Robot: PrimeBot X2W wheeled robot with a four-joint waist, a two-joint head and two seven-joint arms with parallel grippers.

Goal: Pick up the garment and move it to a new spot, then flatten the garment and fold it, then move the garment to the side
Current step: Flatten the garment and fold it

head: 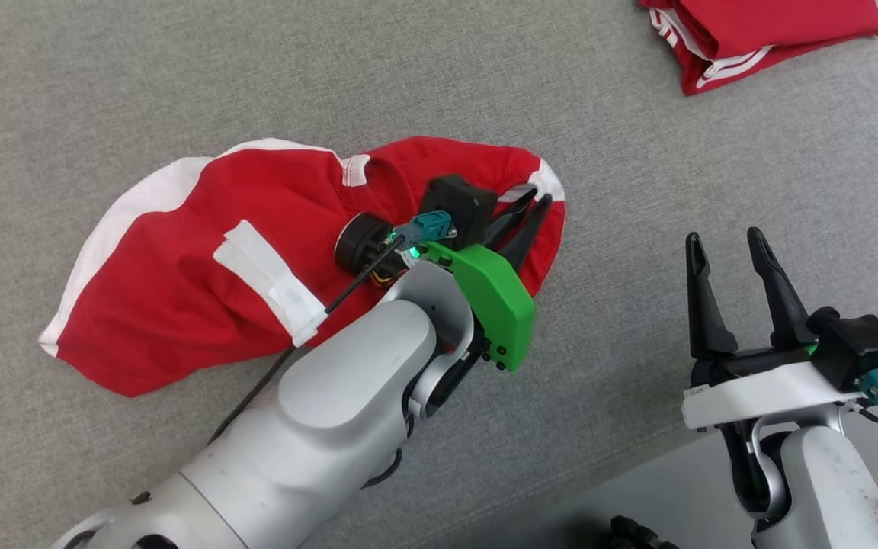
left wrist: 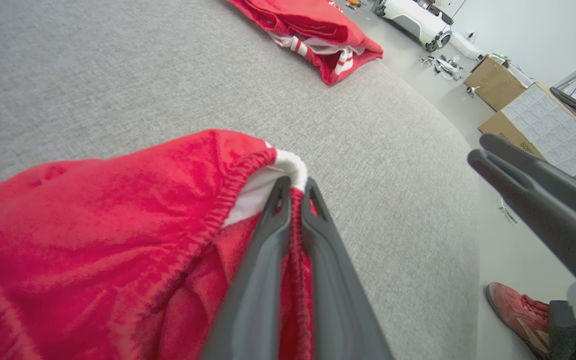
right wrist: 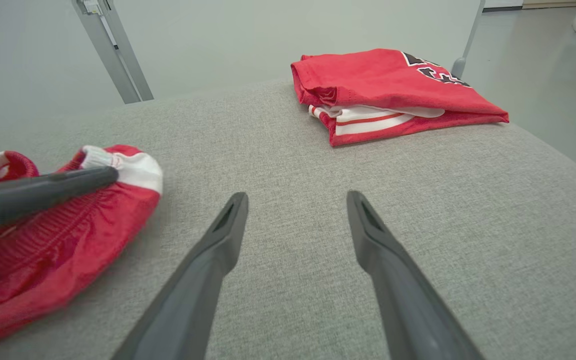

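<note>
You have a broad grey woven-fabric surface point(head: 180, 76) in front of you, flat, with a rounded edge at the lower right of the head view; two things lie directly on it. Near the middle, a loose red and white fabric garment point(head: 180, 290) is spread in a rumpled, uneven shape; it has white panels along its left edge and a gathered hem at its right end. Well apart, at the far right corner, a folded red jersey with white stripes point(head: 751, 30) rests in a neat stack.

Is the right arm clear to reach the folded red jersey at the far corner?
Probably yes: only bare grey surface lies between the open right end effector and the folded jersey; arm length untested.
</note>
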